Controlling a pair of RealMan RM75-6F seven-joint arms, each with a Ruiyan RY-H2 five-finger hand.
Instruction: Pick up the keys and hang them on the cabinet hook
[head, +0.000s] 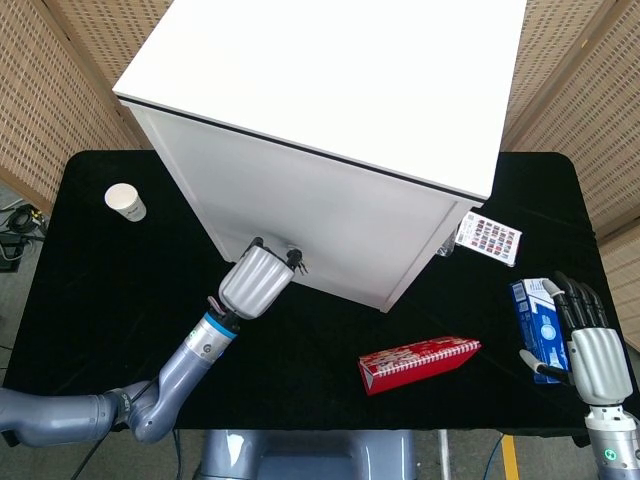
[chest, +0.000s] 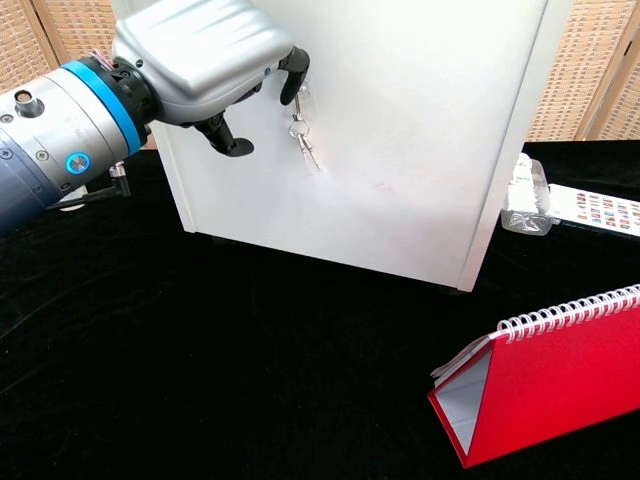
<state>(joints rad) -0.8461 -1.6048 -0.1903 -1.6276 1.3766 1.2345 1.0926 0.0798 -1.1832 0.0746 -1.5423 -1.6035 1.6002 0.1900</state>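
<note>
black cloth covers the table (head: 90, 290), woven screens stand behind it, and a tall white cabinet (head: 330, 110) sits in the middle. the left hand (chest: 205, 62) is raised against the cabinet's front face, its fingertips (chest: 293, 72) curled and just touching the top of the small bunch of silver keys (chest: 303, 135). the keys dangle from a small clear hook (chest: 305, 97) on that face, right beside the fingertips; whether the hand grips the ring or only touches it cannot be told. judging by how the keys hang, the hanging looks done or very nearly so, and what is left is for the hand to let go and draw clear without dragging the ring off. further out, below and to the side of this hand, lies a red spiral-bound notebook (chest: 545, 375); a white paper cup (head: 126, 202) stands well apart on the other side. the right hand (head: 590, 340) rests far off at the table's edge, fingers loosely spread, beside a blue and white carton (head: 535, 310), holding nothing.
</note>
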